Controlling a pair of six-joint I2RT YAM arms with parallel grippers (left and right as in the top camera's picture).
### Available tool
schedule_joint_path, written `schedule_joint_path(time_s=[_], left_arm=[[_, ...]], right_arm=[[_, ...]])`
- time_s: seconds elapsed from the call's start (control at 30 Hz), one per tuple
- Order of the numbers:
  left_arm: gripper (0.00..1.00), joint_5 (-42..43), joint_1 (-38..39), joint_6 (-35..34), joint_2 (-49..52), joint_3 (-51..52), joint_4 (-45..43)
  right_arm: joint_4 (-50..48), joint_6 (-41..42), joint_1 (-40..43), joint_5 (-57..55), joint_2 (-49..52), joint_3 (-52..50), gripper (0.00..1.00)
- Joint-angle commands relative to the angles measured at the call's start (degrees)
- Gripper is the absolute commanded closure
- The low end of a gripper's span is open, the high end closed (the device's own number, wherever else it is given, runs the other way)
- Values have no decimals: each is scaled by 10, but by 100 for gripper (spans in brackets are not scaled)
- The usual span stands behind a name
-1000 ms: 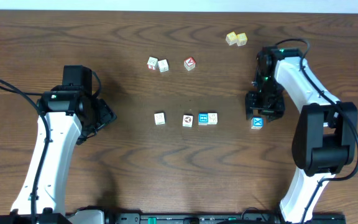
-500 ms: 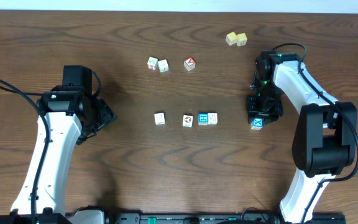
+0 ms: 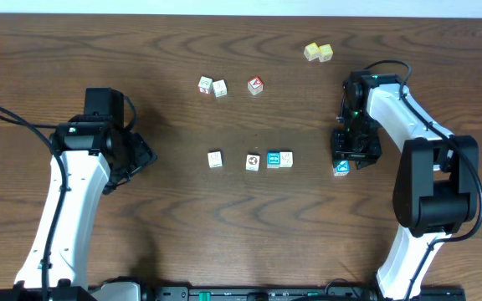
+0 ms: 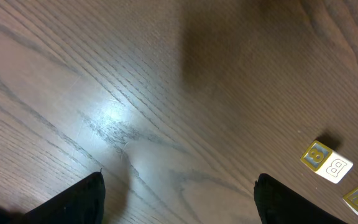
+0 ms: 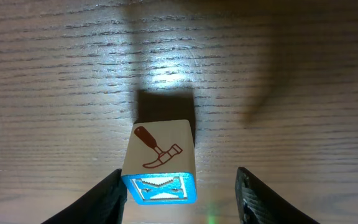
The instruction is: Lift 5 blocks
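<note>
I see the dark wooden table (image 3: 174,234) wide open around my left gripper (image 3: 141,155), jaws spread full, nothing held. Mid-table sits a row of four cream picture blocks (image 3: 253,162), free all round. A red-faced cube (image 3: 255,85) and a yellow cube pair (image 3: 318,52) lie farther back, well apart. Then my right gripper (image 5: 182,193), half open astride the fifth cream block with blue face (image 5: 160,163), with a gap at one finger (image 5: 253,196).

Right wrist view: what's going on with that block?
The right gripper straddles a blue-faced hammer block, jaws open with a gap on one side, so nothing is gripped. The left gripper hangs open and empty. The other four picture blocks sit in a row on the table.
</note>
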State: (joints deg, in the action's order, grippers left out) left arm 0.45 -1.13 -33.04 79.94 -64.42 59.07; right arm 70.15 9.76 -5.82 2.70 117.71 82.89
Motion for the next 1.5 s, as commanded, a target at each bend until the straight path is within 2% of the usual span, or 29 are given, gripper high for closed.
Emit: schedule_joint_path(time_s=[0.0,0.13,0.27,0.43,0.6,0.97,1.2,1.47], left_arm=[[23,-10,-3,-3,-2,-6,2],[23,-10,-3,-3,-2,-6,2],[23,-10,-3,-3,-2,-6,2],[23,-10,-3,-3,-2,-6,2],[23,-10,-3,-3,-2,-6,2],[23,-10,-3,-3,-2,-6,2],[23,-10,-3,-3,-2,-6,2],[23,-10,-3,-3,-2,-6,2]], right_arm=[[-3,-7,-3,-7,3,-5,48],[-20,-5,-3,10,3,-20,55],[-37,-6,-3,28,3,-28,57],[-44,-6,-3,44,3,-28,66],[-66,-3,-8,105,3,-28,69],[-130,81,-73,113,3,-28,69],[-156,100,-119,91,3,-28,66],[-151,102,-120,68,3,-27,67]])
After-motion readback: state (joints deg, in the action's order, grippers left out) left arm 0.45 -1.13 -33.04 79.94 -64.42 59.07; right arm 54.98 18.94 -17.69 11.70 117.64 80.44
